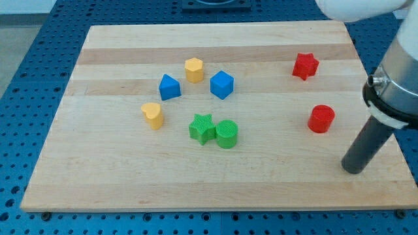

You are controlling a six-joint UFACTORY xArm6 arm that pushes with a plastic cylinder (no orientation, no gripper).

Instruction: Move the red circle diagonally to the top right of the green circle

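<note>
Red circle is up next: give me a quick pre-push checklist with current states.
1. Red circle found, standing free of other blocks: ok.
2. My tip visible, lower right of the red circle, not touching it: ok.
3. Tip on the side suited to pushing left toward the green circle: ok, though it sits below the push line.
4. Target spot up and right of the green circle free of blocks: ok.
5. Green star touching or nearly touching the green circle's left, out of the path: ok.
6. Red star and blue cube clear of the path: ok.
</note>
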